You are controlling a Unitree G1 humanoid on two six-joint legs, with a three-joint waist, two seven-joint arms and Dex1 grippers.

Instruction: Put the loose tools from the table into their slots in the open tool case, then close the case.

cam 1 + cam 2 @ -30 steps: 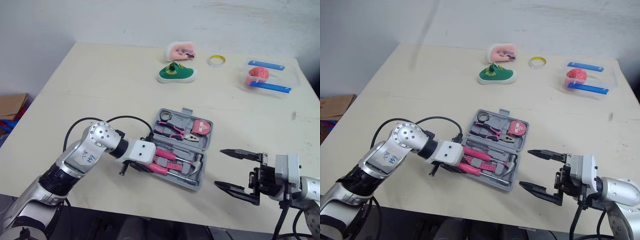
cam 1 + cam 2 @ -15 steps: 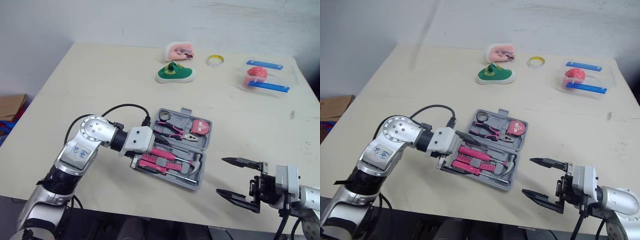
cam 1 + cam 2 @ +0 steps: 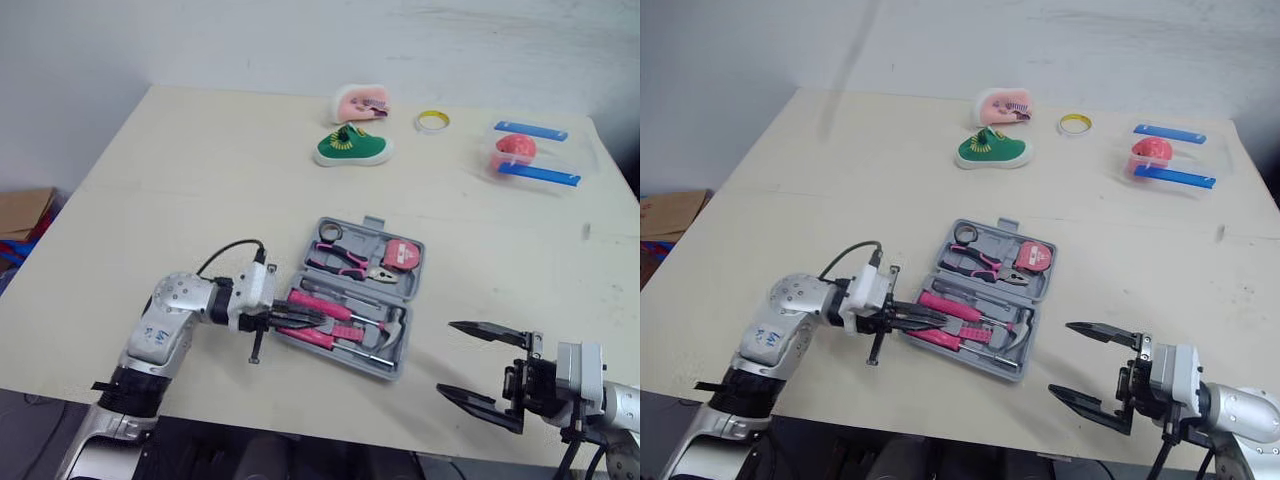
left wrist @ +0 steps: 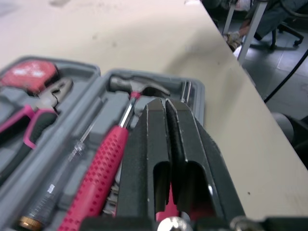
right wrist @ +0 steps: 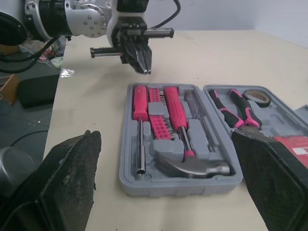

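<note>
Table (image 3: 200, 170), pale, bearing one grey case (image 3: 373, 221), open and lying flat near the front middle, both halves face up. Far half of case: pliers (image 3: 345, 262) with pink grips, a red tape measure (image 3: 403, 254), and a black roll (image 3: 328, 232) in the left corner. Near half of case: hammer (image 5: 192, 168) with a pink grip and its head at the right end, a pink-handled screwdriver (image 5: 139, 103) lying alongside it, and a block of bits (image 5: 161, 130) between the two. Each tool sits in a slot. Left hand (image 3: 315, 319): fingers pressed together, gripping nothing, pointing across the case's left edge over the pink handles. In the right wrist view it hangs above the tools without touching them. Right hand (image 3: 446, 358): fingers spread wide, empty, over the table's front right, near the case's right end but apart from it. Along the far edge of the table, well apart from the case: green shoe (image 3: 355, 148), pink shoe (image 3: 362, 102) just behind it, yellow ring (image 3: 432, 121) to their right, and at the far right a clear box (image 3: 560, 160) with blue clips, holding a red item.
</note>
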